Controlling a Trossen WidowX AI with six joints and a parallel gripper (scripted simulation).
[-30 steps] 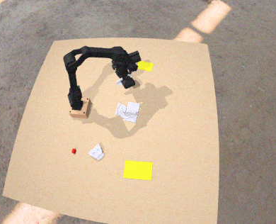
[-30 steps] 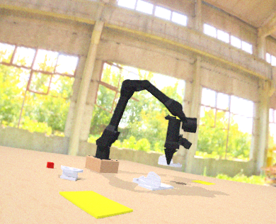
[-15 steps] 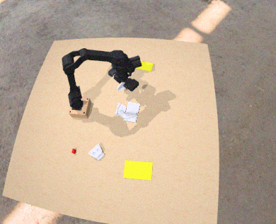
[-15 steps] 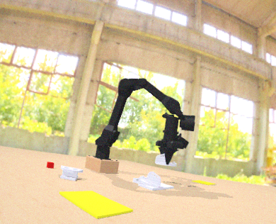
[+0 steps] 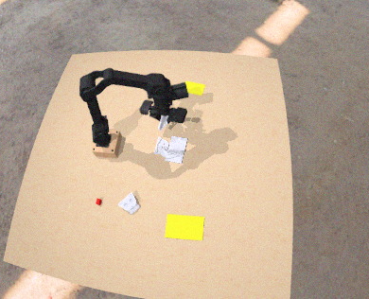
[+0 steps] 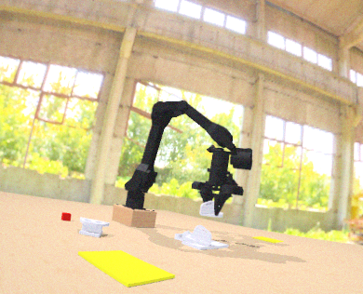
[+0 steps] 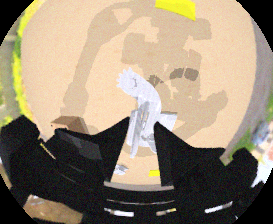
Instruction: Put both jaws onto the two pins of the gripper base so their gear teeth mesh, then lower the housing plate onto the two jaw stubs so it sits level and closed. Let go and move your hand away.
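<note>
My gripper (image 5: 164, 118) (image 6: 216, 211) (image 7: 141, 121) is shut on a white jaw (image 5: 163, 124) (image 6: 208, 208) (image 7: 148, 96) and holds it above the table. The jaw's toothed end shows beyond the fingertips in the wrist view. The white gripper base (image 5: 178, 143) (image 6: 212, 245) (image 7: 168, 120) lies flat on the table, below the held jaw and partly hidden by it in the wrist view. A raised white part, seemingly the other jaw, is at the base's left side; its seating cannot be told. The white housing plate (image 5: 129, 203) (image 6: 93, 226) (image 7: 120, 169) lies apart on the table.
A yellow pad (image 5: 184, 227) (image 6: 126, 267) (image 7: 154, 173) lies at the front, and another yellow pad (image 5: 195, 88) (image 6: 267, 239) (image 7: 176, 7) at the back. A small red cube (image 5: 98, 202) (image 6: 66, 217) is left of the housing plate. The arm stands on a wooden block (image 5: 108, 150) (image 6: 134, 217).
</note>
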